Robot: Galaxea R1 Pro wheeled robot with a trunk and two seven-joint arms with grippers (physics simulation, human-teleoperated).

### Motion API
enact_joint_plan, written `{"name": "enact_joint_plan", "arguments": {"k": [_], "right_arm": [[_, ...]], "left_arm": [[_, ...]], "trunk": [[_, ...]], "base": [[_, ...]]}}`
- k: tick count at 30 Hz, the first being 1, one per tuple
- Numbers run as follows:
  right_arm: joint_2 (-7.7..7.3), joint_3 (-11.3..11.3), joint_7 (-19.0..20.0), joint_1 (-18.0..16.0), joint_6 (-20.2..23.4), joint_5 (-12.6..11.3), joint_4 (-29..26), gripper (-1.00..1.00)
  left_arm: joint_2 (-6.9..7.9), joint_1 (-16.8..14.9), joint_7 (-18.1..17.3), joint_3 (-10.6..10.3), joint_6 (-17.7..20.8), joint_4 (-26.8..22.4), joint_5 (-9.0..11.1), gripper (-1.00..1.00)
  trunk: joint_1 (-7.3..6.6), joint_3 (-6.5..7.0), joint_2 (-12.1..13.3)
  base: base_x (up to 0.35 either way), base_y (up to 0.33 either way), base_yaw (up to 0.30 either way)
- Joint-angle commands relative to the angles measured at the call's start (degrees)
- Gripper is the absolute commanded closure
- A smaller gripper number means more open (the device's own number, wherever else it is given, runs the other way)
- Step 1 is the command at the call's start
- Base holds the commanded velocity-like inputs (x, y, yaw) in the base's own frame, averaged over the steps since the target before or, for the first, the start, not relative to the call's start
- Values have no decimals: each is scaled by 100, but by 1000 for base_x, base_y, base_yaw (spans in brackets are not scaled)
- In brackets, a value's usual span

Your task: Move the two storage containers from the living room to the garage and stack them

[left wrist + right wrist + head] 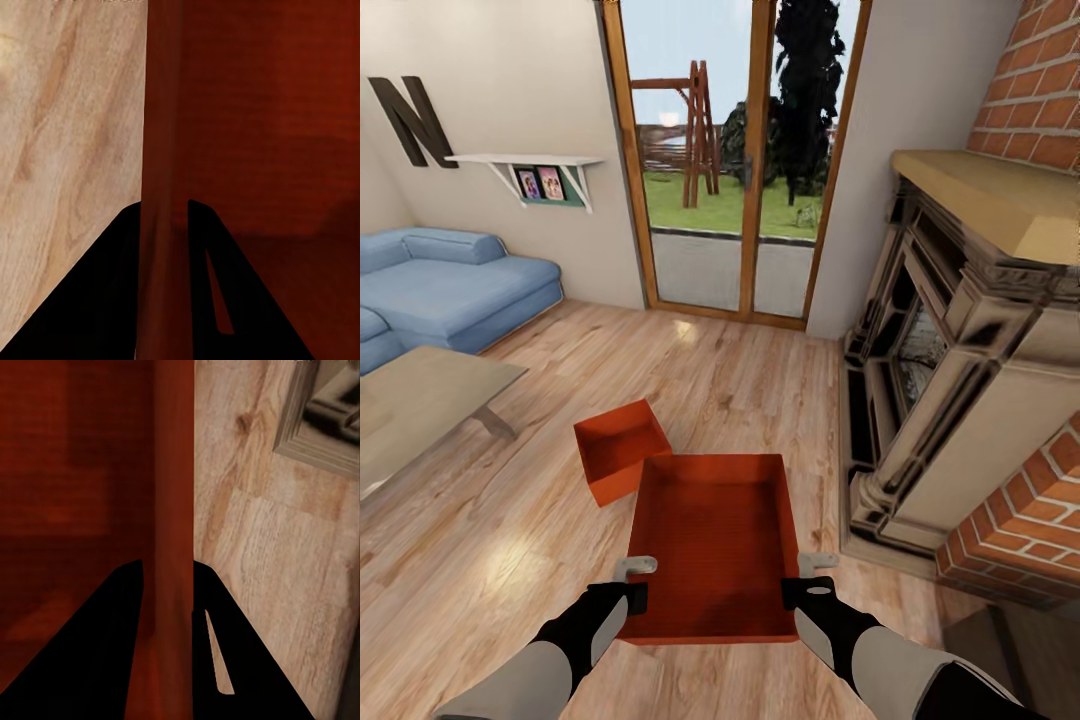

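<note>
I am in the living room. One orange-red storage container (pixel 710 530) hangs in front of me above the plank floor, open side up and empty. My left gripper (pixel 635 580) is shut on its left wall and my right gripper (pixel 810 578) on its right wall. The left wrist view shows the left gripper (pixel 163 214) with a dark finger on each side of that wall (pixel 165 112). In the right wrist view the right gripper (pixel 166 574) pinches the opposite wall (pixel 174 472) the same way. The second storage container (pixel 622 445) sits on the floor just beyond, slightly left.
A stone fireplace (pixel 960 380) with brick above stands close on the right. A low table (pixel 420 400) and a blue sofa (pixel 450 290) are on the left. Wood-framed glass doors (pixel 730 170) lie straight ahead, with open plank floor (pixel 740 370) before them.
</note>
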Motion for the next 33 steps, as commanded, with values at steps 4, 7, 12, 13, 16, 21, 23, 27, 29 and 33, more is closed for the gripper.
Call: {"name": "enact_joint_plan", "arguments": {"k": [4, 7, 12, 13, 16, 21, 23, 27, 29, 33], "right_arm": [[-56, -80, -12, -4, -87, 106, -15, 100], [-57, -80, -12, -4, -87, 106, -15, 100], [-58, -81, -12, -4, -86, 103, -15, 100], [-59, -82, -12, -4, -86, 102, -15, 100], [-59, -83, -12, -4, -86, 100, -15, 100], [-59, -83, -12, -4, -86, 101, -15, 100], [-59, -86, -12, -4, -83, 98, -15, 100], [-59, -86, -12, -4, -84, 99, -15, 100], [-59, -86, -12, -4, -83, 100, -15, 100], [-59, -88, -12, -4, -82, 100, -15, 100]], "left_arm": [[11, -2, 55, 138, 47, 1, -22, 100], [11, -2, 55, 138, 48, 2, -22, 100], [11, -2, 55, 138, 48, 3, -22, 100], [11, -2, 55, 138, 48, 3, -22, 100], [11, -2, 55, 138, 44, 4, -22, 100], [11, -2, 55, 138, 47, 4, -22, 100], [11, -2, 55, 138, 45, 4, -22, 100], [11, -2, 55, 138, 43, 4, -22, 100], [11, -2, 55, 138, 45, 4, -22, 100], [11, -2, 55, 138, 41, 4, -22, 100]], "trunk": [[1, 28, -6], [1, 55, -6], [1, 99, -6], [1, 108, -6], [1, 134, -6], [1, 179, -6], [1, 196, -6], [1, 232, -6], [1, 250, -6], [1, 285, -6]], "base": [[0, 0, 0], [0, 0, 0], [0, 0, 0], [0, 0, 0], [0, 0, 0], [0, 0, 0], [0, 0, 0], [0, 0, 0], [0, 0, 0], [0, 0, 0]]}}
